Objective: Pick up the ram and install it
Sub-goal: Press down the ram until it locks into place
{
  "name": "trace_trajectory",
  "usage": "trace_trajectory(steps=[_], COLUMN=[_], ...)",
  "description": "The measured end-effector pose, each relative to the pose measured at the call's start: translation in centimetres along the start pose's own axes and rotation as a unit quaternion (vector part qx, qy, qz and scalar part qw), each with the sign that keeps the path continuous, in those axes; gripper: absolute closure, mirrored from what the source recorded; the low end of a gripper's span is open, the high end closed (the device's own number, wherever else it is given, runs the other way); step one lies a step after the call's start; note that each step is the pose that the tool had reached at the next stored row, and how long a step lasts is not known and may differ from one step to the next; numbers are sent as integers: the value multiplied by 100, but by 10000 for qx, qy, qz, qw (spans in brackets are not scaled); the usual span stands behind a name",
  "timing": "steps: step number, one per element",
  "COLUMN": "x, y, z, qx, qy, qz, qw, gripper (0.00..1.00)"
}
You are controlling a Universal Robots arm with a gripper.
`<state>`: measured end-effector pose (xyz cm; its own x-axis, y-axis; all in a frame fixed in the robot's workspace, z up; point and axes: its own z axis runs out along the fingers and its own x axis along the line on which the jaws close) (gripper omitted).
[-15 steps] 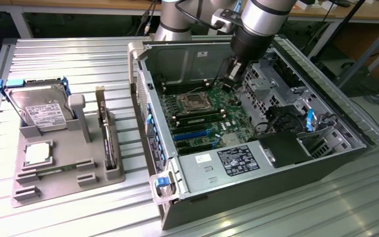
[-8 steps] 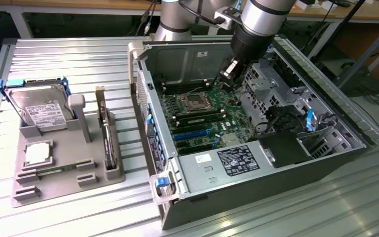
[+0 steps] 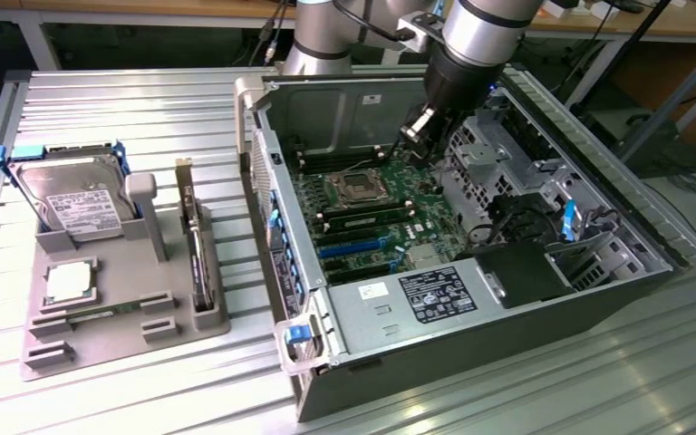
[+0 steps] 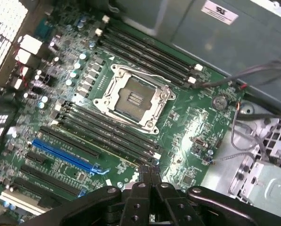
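Observation:
A ram stick (image 3: 364, 217), green with dark chips, sits in one of the long slots beside the empty processor socket (image 4: 133, 96) on the motherboard. In the wrist view the ram (image 4: 107, 141) shows edge-on as a thin pale line among the dark slots. My gripper (image 3: 409, 136) reaches down into the open computer case (image 3: 278, 217), above the board. Its two black fingertips (image 4: 150, 170) are pressed together with nothing between them, and they hang just over the near end of those slots. A second thin green stick (image 3: 88, 315) stands on edge in the grey tray.
The grey tray (image 3: 142, 340) at the exterior view's left holds a hard drive (image 3: 76, 204), a silver processor chip (image 3: 68, 281) and an upright card (image 3: 191, 227). Inside the case are a drive cage (image 3: 506, 154), loose cables (image 4: 253, 75) and the power supply (image 3: 445, 290).

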<state>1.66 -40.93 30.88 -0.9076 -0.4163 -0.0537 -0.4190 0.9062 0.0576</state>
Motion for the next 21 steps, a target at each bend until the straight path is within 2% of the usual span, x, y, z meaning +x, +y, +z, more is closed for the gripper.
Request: trace_trajectory(steps=[3, 5, 7, 10, 12, 16, 18, 20, 21], x=[0, 0, 0, 0, 0, 0, 0, 0, 1], y=[0, 0, 0, 0, 0, 0, 0, 0, 1], z=[0, 0, 0, 0, 0, 0, 0, 0, 0], qx=[22, 31, 47, 67, 76, 94, 104, 116, 117], qy=[-24, -33, -50, -72, -80, -100, -111, -123, -125], qz=[414, 573, 879, 1260, 1406, 1746, 1935, 2161, 2183], qw=[9991, 9983, 9961, 9920, 9900, 9845, 9810, 9762, 9757], gripper=[90, 90, 90, 90, 90, 90, 90, 90, 90])
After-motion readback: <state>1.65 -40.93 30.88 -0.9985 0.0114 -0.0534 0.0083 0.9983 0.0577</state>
